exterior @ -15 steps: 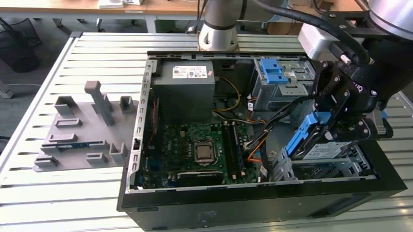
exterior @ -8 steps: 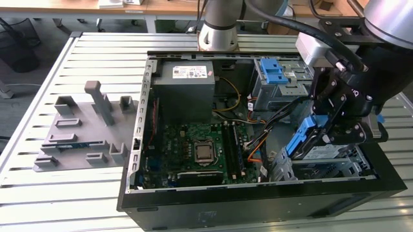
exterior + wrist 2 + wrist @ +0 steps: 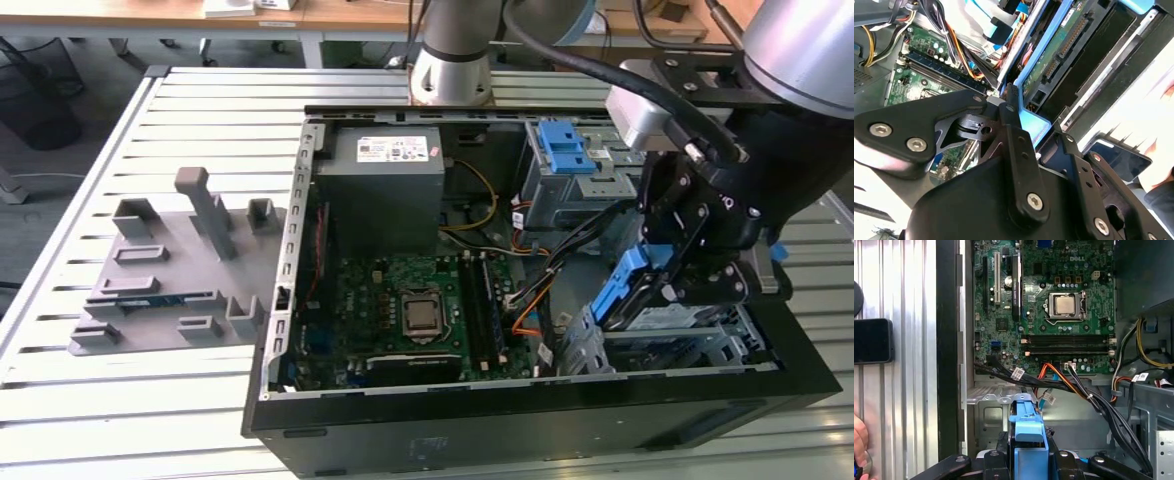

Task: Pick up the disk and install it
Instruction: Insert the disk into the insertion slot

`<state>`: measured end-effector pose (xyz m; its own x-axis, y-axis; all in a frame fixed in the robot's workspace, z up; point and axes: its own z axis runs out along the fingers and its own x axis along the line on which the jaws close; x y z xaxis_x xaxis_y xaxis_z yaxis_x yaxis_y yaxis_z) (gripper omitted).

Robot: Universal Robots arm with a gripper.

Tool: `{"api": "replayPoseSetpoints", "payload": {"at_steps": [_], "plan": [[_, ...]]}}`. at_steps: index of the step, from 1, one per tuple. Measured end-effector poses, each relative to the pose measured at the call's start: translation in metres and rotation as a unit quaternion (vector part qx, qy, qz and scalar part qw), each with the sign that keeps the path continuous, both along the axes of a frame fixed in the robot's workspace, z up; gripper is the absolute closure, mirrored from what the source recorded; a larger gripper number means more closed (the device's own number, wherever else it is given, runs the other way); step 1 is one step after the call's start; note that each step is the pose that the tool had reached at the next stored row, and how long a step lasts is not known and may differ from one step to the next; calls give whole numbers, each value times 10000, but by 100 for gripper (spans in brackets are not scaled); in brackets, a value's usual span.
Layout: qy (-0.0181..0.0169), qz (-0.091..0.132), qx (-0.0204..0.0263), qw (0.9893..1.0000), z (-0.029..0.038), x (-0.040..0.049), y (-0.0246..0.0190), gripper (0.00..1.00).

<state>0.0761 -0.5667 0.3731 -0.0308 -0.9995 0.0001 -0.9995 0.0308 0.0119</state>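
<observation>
Orange and black cables [image 3: 531,300] trail beside the drive bay [image 3: 667,350] in the near corner of the open case [image 3: 534,425], the exterior view's right. We see the gripper [image 3: 683,285] clenched on the disk [image 3: 625,290], tilted over that bay. We judge it wants squaring to the bay, cables kept clear. Slatted metal table [image 3: 134,420]: grey fixture [image 3: 160,270] by its left-hand edge in that view, case mid-table; wooden desks [image 3: 134,12] behind.

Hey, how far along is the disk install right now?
Pickup looks done: the tool is shut on the disk. In hand: the disk hangs tilted over the drive cage. Left: it is not yet seated in the cage.
</observation>
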Motion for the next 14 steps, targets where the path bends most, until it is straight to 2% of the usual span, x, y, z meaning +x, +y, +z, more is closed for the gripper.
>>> {"api": "replayPoseSetpoints", "payload": {"at_steps": [14], "plan": [[0, 0, -1, 10000, -145, 0, 0, 64]]}}
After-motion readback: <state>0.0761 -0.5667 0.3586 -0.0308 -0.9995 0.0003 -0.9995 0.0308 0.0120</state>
